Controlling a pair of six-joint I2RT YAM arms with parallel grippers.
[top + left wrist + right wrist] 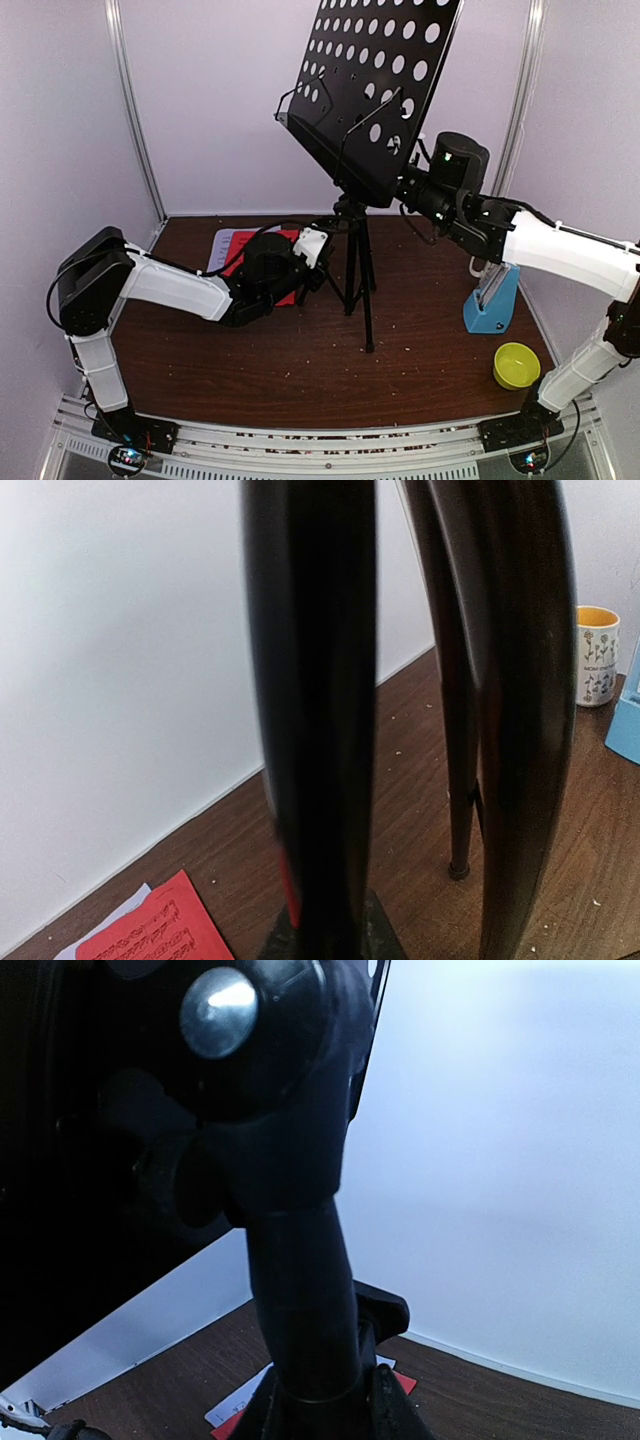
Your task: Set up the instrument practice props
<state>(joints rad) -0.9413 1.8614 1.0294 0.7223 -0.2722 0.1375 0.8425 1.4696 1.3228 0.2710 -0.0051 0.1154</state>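
Note:
The black perforated music stand (pixel 375 75) is upright on its tripod legs (pixel 357 275) at the middle of the table. My left gripper (pixel 318 262) is low down, shut on one tripod leg (pixel 310 730), which fills the space between its fingers (pixel 385 942). My right gripper (pixel 405 190) is high up, shut on the stand's post (pixel 300 1300) just under the tilted desk. The red sheet (pixel 243 255) lies on the white sheet (pixel 222 245) flat on the table at back left, partly under my left arm. The blue metronome (pixel 492 300) stands at right.
A small yellow bowl (pixel 516 365) sits at front right. A white mug (pixel 597 655) with a yellow inside stands by the back wall next to the metronome. White walls close in the table on three sides.

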